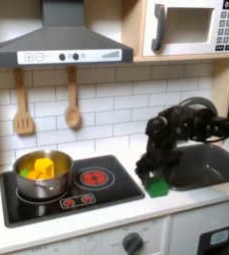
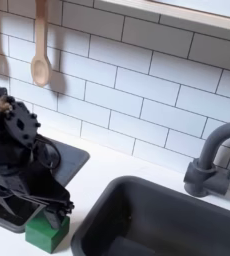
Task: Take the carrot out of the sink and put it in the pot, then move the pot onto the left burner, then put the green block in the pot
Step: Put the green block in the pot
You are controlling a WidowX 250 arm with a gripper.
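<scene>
In both exterior views the green block (image 1: 157, 186) (image 2: 45, 233) sits on the white counter between the stovetop and the sink (image 1: 202, 165) (image 2: 157, 222). My gripper (image 1: 149, 173) (image 2: 54, 210) hangs right over the block, open, its fingertips at the block's top edge. The steel pot (image 1: 42, 177) stands on the left burner in the first exterior view. Inside it lie the orange carrot (image 1: 36, 174) and a yellow block (image 1: 49, 162).
The right burner (image 1: 94, 178) is bare on the black stovetop (image 1: 107, 192). A dark arched faucet (image 2: 213, 160) stands behind the sink. Two wooden utensils (image 1: 72, 108) hang on the tiled wall. A microwave (image 1: 191, 27) sits above the sink.
</scene>
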